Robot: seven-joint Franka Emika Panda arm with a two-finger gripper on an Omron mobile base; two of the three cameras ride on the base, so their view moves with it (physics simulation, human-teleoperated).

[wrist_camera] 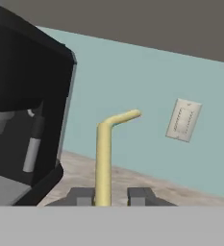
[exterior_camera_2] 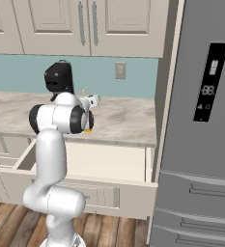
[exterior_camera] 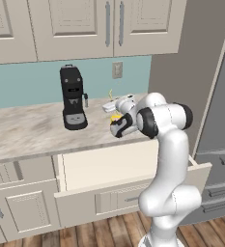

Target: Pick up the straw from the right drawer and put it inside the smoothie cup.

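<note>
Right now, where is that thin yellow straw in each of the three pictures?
Left base view: the straw pokes up just right of the coffee machine, behind the arm.
Right base view: a thin sliver at the arm's top, right of the coffee machine.
Hand view: upright at centre, bent tip pointing right, rising between the pincer tips.
Shared landmark: the wall socket.
</note>
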